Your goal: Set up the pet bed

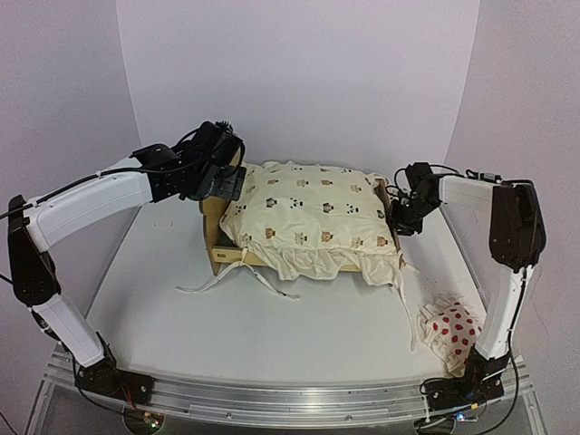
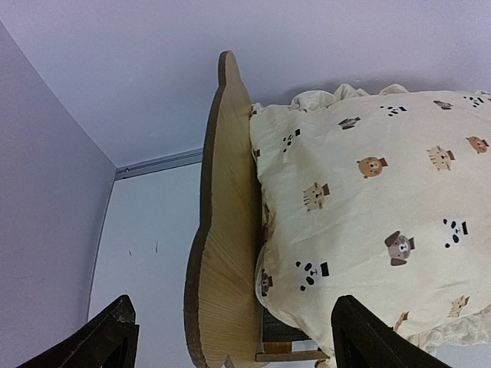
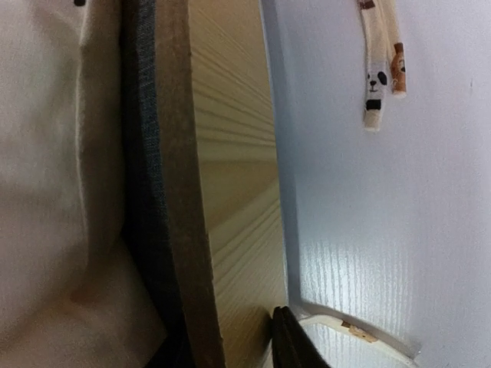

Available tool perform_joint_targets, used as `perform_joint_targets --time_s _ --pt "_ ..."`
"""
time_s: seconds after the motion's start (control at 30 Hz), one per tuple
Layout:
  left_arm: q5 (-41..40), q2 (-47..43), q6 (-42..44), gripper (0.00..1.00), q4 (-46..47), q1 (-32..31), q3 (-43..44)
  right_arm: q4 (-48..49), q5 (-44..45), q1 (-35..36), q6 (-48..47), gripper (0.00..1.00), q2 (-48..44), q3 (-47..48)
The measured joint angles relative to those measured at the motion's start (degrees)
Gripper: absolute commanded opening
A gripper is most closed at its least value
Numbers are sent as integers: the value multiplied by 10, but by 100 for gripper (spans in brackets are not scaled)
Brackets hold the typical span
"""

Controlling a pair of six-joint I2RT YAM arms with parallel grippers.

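Centrally, the pet bed [image 1: 216,256] stood toward the back of the worktop [image 1: 163,317], its frame mostly buried under the animal-print cushion [image 1: 308,210]. The left pincer [image 2: 234,349] was spread wide astride one scalloped end board, probably to steady it. The right pincer [image 1: 403,216] sat close beside the opposite end board; it was nearly closed. The dotted pillow [image 1: 453,331] lay well apart, waiting by the right arm's base
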Motion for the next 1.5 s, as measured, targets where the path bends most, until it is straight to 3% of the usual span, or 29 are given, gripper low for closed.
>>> perform_joint_targets --time_s 0.23,0.57,1.03,1.23,1.4,1.5 --pt "1 -20 -10 87 -14 25 -31 -26 60 38 -41 5 11 31" --pt "45 -39 -28 80 -32 22 -32 -27 133 116 -41 0 10 33" --pt "132 -27 0 75 -20 -113 -10 -28 179 232 -16 1 -32 -21" --pt "207 7 32 74 18 -134 -10 -29 175 257 -14 14 -43 -36" --pt "252 64 71 74 47 -175 -2 -40 164 260 -27 49 -53 -42" --pt "266 119 92 73 54 -202 23 -52 148 261 -37 63 -70 -44"
